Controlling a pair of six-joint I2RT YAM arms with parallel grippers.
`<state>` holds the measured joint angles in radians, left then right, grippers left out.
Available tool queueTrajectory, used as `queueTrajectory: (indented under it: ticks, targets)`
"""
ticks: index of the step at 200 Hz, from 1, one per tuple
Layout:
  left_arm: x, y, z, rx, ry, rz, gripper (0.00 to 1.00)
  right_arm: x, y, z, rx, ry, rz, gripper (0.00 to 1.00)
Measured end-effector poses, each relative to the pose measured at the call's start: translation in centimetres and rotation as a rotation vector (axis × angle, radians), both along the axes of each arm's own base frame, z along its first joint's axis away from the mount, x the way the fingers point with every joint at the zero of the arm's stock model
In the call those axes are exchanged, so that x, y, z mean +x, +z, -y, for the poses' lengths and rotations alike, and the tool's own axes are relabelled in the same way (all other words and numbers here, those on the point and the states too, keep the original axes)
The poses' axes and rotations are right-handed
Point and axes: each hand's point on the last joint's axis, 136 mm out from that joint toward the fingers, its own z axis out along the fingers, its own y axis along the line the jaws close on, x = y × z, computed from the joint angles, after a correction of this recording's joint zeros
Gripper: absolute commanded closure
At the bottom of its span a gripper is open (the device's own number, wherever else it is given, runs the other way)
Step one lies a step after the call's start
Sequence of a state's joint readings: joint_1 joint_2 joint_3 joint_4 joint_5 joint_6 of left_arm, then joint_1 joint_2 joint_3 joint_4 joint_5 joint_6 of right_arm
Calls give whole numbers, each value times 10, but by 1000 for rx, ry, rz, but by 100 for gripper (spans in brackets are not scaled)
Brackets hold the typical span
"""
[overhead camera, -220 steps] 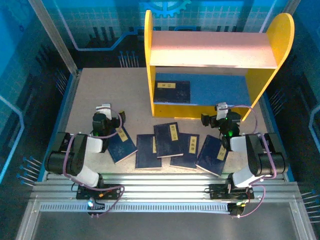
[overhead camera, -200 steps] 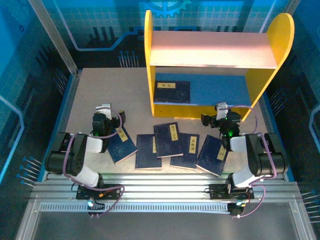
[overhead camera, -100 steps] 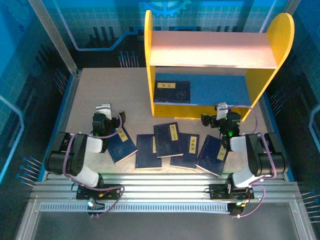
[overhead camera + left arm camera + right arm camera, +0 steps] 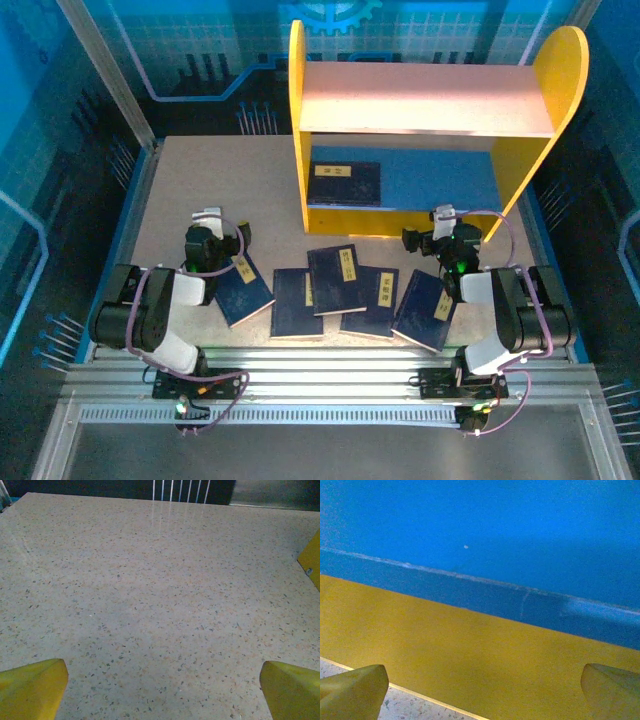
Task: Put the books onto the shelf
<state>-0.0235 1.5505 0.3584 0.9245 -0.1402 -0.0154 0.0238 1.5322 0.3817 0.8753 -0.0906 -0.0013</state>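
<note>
1. Five thin navy-blue rectangular books [image 4: 340, 278] with yellow labels lay flat and overlapping on the speckled beige table [image 4: 200, 180], just before the shelf. A sixth book [image 4: 345, 183] lay on the blue lower board [image 4: 440, 180], at its left end.
2. The two-tier yellow-sided shelf [image 4: 297, 120] had room left on both boards.
3. The left gripper [image 4: 162, 675] hung over bare table beside the leftmost book, jaws released, nothing between them.
4. The right gripper [image 4: 482, 680] faced the shelf's yellow front edge, jaws likewise spread and empty, and was judged ready for a pick-up.

Ahead of the left fingers [image 4: 31, 690], a speckled beige tabletop [image 4: 160, 580] reaches a dark wall [image 4: 60, 120] with metal posts [image 4: 105, 70].
</note>
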Motion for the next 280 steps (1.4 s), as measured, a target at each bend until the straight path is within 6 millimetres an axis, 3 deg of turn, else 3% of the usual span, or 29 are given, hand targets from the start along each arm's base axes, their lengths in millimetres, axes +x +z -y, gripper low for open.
queueTrajectory:
  ticks: [30, 44, 58, 85, 108, 121, 132, 150, 179, 220, 250, 280]
  targets:
    - [-3, 0, 4, 20, -11, -14, 1, 0, -1, 0, 0, 0, -12, 0]
    - [-7, 13, 9, 30, -24, -4, 1, -1, 3, 1, -3, -5, -27, 0]
    - [-13, 43, 14, 32, -27, 54, 1, -4, 21, 4, -6, -22, 6, 0]
    - [-31, 130, 18, -40, -11, 225, 1, -21, 54, 11, 16, -77, 51, 0]
    - [-47, 195, 24, -164, 8, 282, 0, -34, 111, 6, 46, -93, 148, 0]
    - [-56, 221, 32, -212, 6, 283, 1, -40, 144, -6, 67, -82, 181, 0]
    - [-66, 232, 43, -238, -4, 269, 0, -46, 162, -17, 73, -72, 194, 0]
    - [-82, 221, 63, -259, -44, 195, 1, -64, 166, -37, 74, -34, 176, 0]
    - [-104, 184, 81, -284, -78, 34, 1, -93, 139, -54, 84, 8, 56, 0]
    - [-127, 152, 94, -381, -73, -114, 1, -129, 106, -66, 113, 43, -113, 0]
    - [-141, 109, 106, -476, -26, -318, 1, -148, 81, -79, 177, 86, -243, 5]
    - [-160, 59, 135, -471, -23, -532, 1, -165, 36, -97, 222, 129, -419, 16]
